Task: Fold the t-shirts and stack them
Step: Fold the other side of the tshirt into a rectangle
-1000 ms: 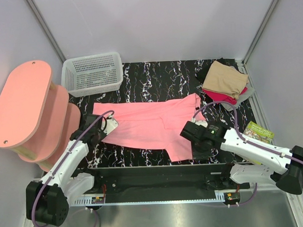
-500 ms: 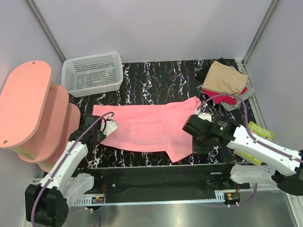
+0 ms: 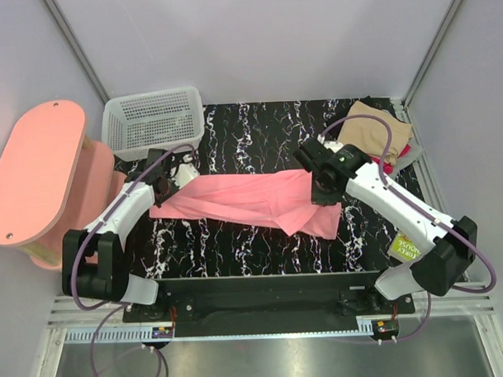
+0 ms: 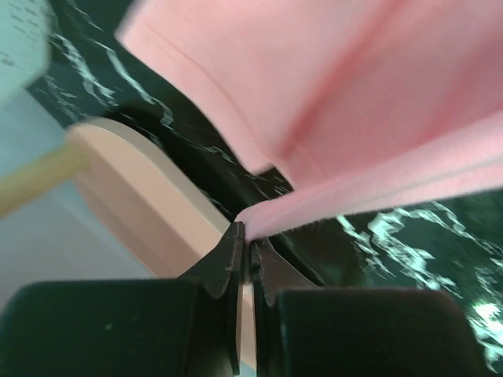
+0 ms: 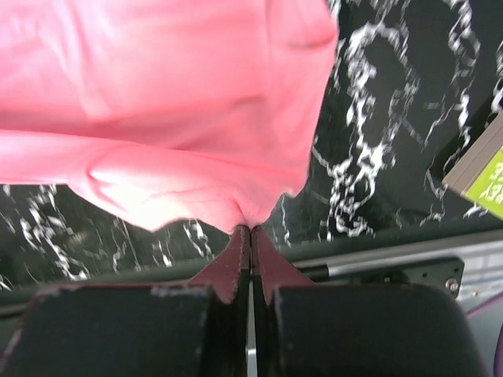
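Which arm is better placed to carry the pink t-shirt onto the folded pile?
Probably right: the right gripper pinches the pink t-shirt nearest the tan-topped pile; the left gripper holds its end by the basket.

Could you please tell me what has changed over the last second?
The left gripper and right gripper, both pinching the pink shirt, swung forward, carrying its near edge toward the far side; it now forms a narrower band. The basket and folded stack stayed put.
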Robot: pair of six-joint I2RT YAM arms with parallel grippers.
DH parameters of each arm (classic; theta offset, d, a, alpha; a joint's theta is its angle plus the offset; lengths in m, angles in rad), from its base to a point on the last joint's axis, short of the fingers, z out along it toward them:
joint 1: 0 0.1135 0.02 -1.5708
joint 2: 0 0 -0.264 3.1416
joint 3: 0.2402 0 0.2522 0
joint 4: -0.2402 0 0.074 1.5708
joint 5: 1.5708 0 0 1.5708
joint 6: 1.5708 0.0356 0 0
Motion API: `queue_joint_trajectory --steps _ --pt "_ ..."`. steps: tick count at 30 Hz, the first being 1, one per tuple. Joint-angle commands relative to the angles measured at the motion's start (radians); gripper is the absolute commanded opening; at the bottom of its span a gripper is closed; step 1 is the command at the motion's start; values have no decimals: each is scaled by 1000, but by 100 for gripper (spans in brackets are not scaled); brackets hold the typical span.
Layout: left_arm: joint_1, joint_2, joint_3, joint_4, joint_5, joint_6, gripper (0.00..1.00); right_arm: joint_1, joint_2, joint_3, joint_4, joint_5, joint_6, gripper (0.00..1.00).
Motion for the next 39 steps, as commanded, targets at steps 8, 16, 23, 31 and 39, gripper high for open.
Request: queue_joint_trajectory --steps 8,16,23,31,39 --pt "25 83 102 55 -4 71 5 -183 149 171 149 -16 -167 0" --pt "25 128 58 118 -30 59 67 -252 341 266 219 -65 -210 0" --pt "35 111 32 156 -64 83 72 -318 559 450 224 -77 -234 0" --pt "42 84 38 163 -79 87 71 -379 719 669 177 -89 -243 46" --pt "-50 -30 -8 71 -42 7 72 -403 782 901 5 -31 -254 68"
